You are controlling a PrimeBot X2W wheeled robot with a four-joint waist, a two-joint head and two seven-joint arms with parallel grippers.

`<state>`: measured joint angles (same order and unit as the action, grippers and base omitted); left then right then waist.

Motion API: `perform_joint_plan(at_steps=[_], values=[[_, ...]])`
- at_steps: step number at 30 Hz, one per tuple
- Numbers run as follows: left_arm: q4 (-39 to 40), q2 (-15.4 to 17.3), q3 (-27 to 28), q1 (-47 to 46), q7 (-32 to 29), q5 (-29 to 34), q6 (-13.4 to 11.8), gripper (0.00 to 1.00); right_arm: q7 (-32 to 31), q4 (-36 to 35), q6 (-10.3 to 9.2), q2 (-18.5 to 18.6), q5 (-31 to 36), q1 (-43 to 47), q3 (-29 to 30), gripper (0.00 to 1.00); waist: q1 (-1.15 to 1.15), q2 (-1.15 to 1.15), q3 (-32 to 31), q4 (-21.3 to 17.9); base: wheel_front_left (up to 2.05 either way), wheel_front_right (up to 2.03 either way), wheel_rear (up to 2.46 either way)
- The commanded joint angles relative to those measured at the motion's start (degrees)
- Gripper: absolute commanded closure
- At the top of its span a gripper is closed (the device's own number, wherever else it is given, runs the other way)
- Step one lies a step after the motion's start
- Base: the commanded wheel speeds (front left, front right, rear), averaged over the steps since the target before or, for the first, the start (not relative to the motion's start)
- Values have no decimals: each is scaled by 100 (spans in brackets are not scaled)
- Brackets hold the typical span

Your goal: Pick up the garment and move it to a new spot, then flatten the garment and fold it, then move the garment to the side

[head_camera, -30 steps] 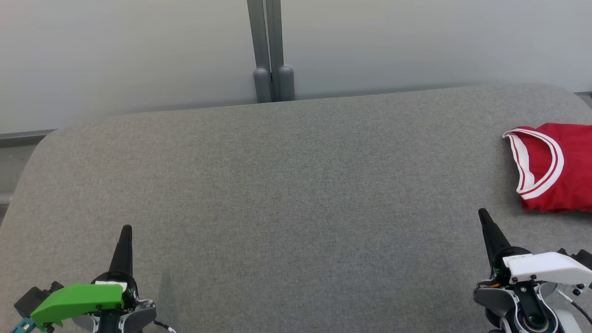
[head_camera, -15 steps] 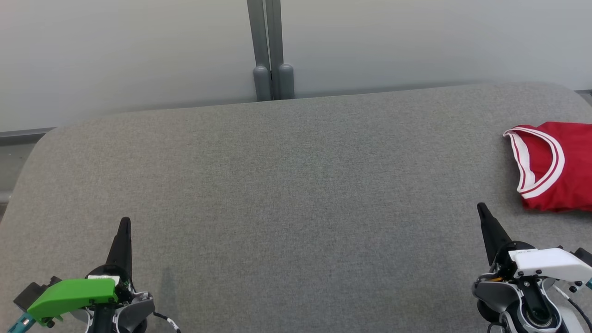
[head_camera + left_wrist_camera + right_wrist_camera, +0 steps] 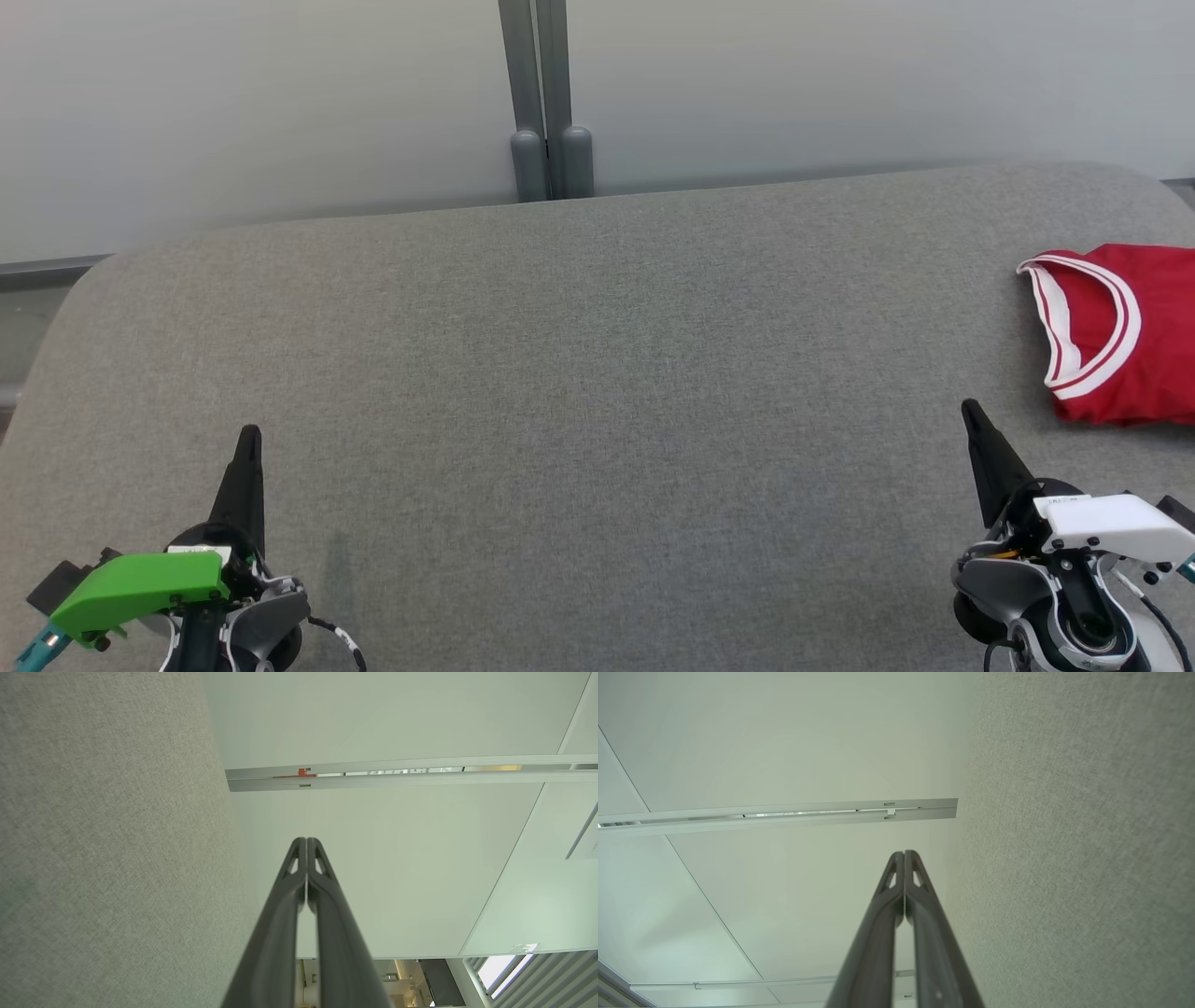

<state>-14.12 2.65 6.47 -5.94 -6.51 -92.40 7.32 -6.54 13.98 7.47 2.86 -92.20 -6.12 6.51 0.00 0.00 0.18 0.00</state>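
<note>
A folded red garment (image 3: 1134, 345) with a white-striped collar lies at the right edge of the grey padded table (image 3: 579, 373), partly cut off by the picture's border. My right gripper (image 3: 972, 411) stands shut and empty at the lower right, a short way in front and to the left of the garment, not touching it. My left gripper (image 3: 248, 435) is shut and empty at the lower left, far from the garment. In the wrist views, the left gripper (image 3: 306, 840) and the right gripper (image 3: 904, 852) each show fingers pressed together with nothing between them.
A pale wall with a grey vertical post (image 3: 546, 103) stands right behind the table's far edge. The table's corners are rounded, and its left edge drops off near a grey floor strip (image 3: 28, 317).
Both grippers have shifted slightly forward up the picture, staying shut. The garment has not moved on the table.
</note>
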Motion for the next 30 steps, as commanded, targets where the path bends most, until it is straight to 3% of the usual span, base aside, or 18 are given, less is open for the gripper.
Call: perform_joint_plan(at_steps=[1, 30], values=[[10, 42, 16, -71, -23, -6, 32, 100, -22, 11, 4, 2, -37, -33, 11, 100, 0, 0, 0, 0, 0, 0, 0], [12, 42, 16, -71, -23, -5, 33, 100, -21, 11, 4, 2, -38, -32, 10, 100, 0, 0, 0, 0, 0, 0, 0]])
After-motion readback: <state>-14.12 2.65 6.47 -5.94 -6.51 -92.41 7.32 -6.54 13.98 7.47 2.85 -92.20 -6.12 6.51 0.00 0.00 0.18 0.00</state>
